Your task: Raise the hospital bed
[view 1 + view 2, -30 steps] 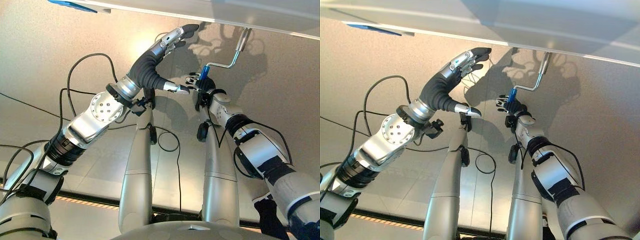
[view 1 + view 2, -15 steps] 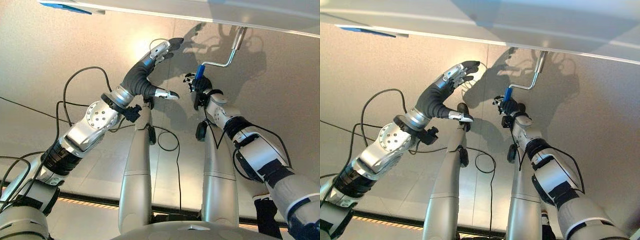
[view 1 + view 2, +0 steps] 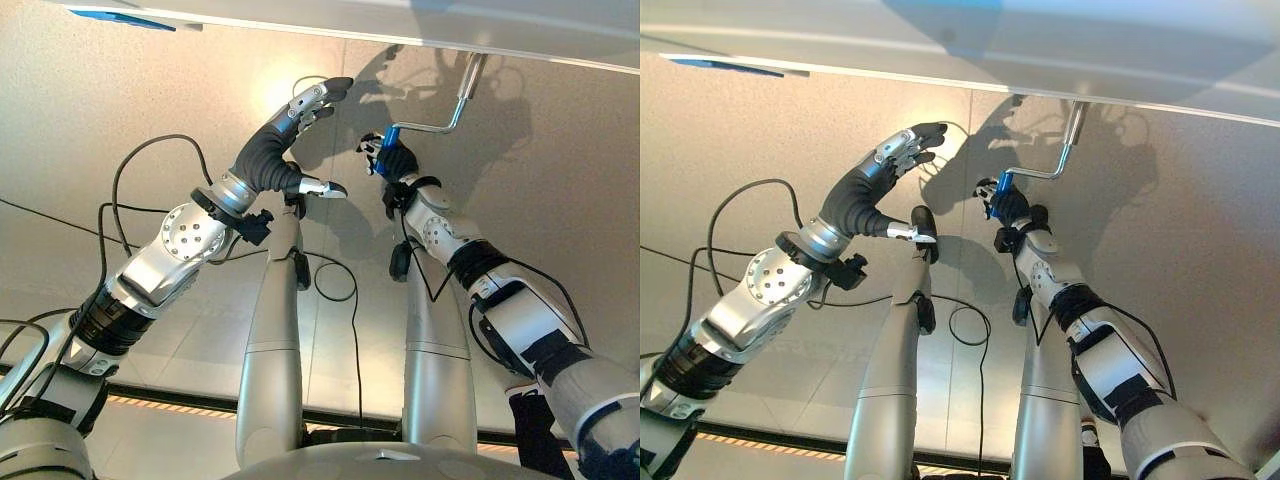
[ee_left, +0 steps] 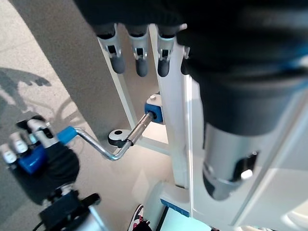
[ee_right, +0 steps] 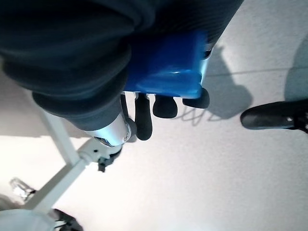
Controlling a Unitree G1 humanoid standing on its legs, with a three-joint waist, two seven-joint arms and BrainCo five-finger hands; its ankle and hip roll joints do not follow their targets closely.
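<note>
We grip the crank's blue handle (image 3: 390, 136) in our right hand (image 3: 397, 163) to turn it, left hand (image 3: 300, 110) relaxed near the bed's edge (image 3: 330, 15).

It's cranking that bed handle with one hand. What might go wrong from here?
Two risks, as I see it. The right hand is curled round only the short blue grip at the end of the bent metal crank, so it could slip off as the crank swings round. The left hand hovers open close beside the crank's path, near the bed frame, and the sweeping handle or right hand might knock against it.
</note>
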